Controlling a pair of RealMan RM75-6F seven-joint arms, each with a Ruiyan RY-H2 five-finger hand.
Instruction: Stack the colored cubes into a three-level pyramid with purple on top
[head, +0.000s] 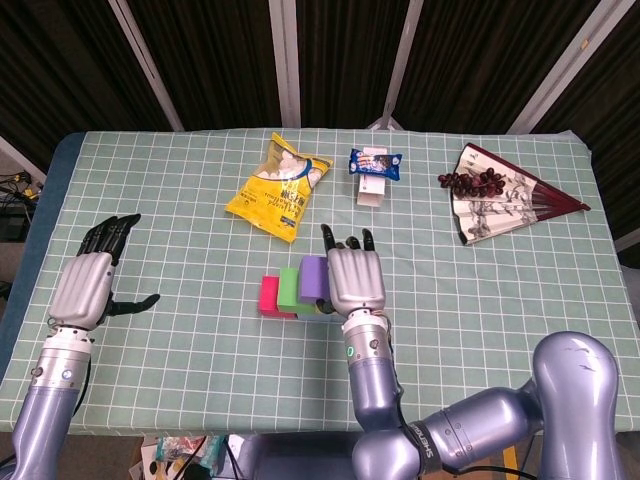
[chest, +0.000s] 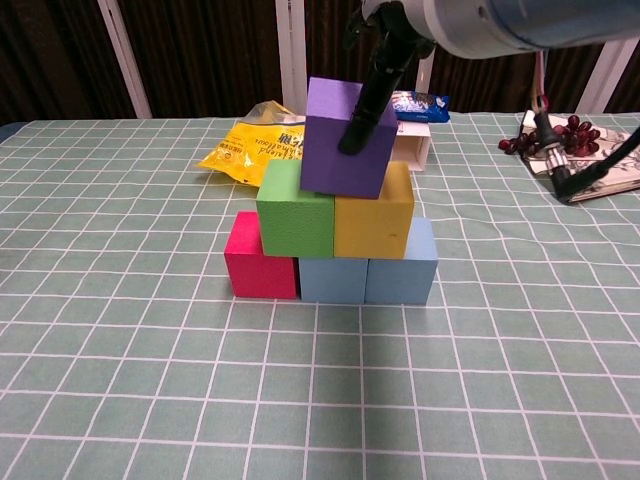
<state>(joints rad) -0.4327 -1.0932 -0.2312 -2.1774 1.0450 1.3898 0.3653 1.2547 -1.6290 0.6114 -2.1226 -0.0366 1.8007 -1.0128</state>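
The right hand (head: 356, 280) grips the purple cube (chest: 347, 138), slightly tilted, atop the green cube (chest: 295, 212) and yellow cube (chest: 375, 214). The left hand (head: 88, 283) hovers open near the table's left edge (head: 40, 215).

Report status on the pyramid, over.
Right hand holds purple cube on the green cube and yellow cube, slightly tilted. Left hand open, held apart above the table. Nothing in the way.

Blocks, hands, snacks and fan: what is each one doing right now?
purple cube: top of pyramid, tilted, held
right hand: holds purple cube
left hand: holds nothing, fingers apart
green cube: middle row
yellow cube: middle row
red cube: bottom row
folding fan: spread open
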